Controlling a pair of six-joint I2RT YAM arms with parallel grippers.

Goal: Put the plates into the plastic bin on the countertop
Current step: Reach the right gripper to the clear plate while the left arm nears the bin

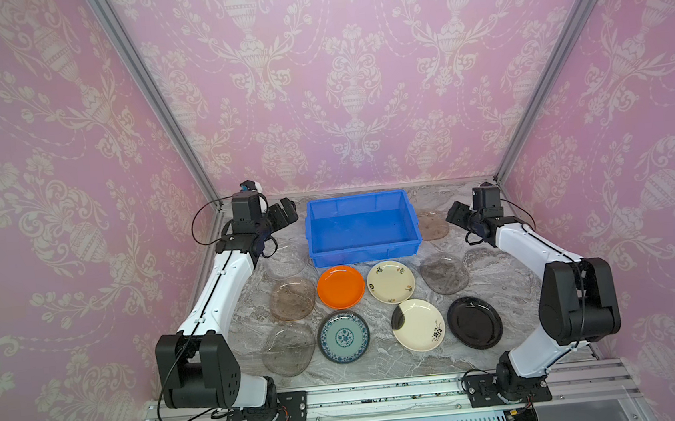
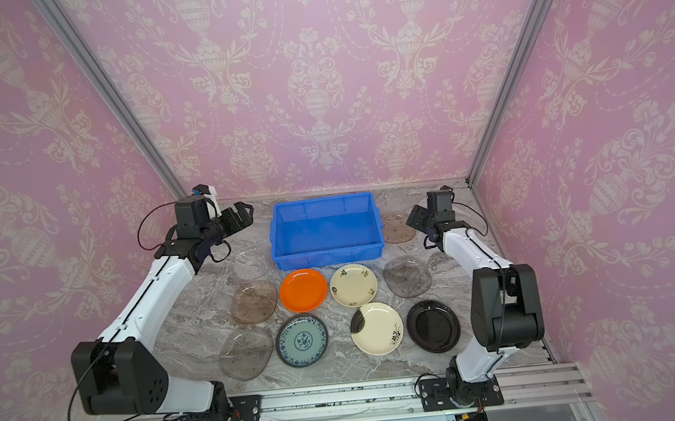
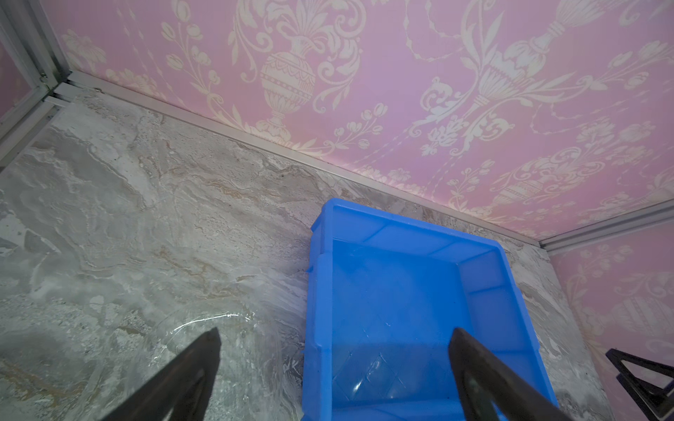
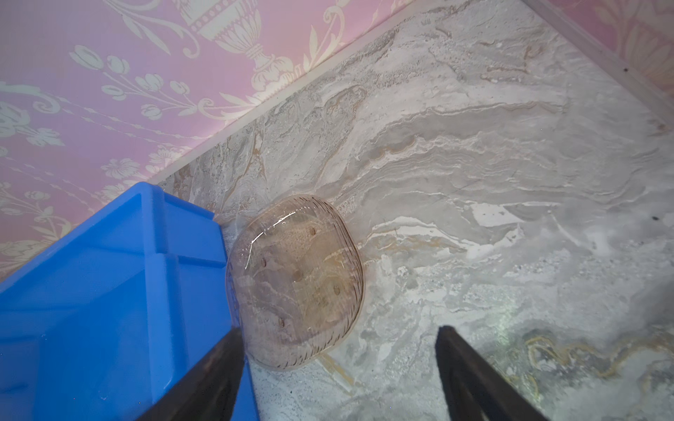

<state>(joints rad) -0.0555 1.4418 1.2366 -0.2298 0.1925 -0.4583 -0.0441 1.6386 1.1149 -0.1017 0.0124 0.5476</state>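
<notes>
Plainly, left claw (image 3: 335,330) and right claw (image 4: 339,329) gape empty; the bin (image 1: 364,253) partly hides a smoky plate (image 1: 435,224).

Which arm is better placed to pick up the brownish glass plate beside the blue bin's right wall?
Right. The right gripper is open close to the glass plate, which lies at the bin on that side. The left gripper is beyond the bin's opposite wall and would need to reach across.
</notes>
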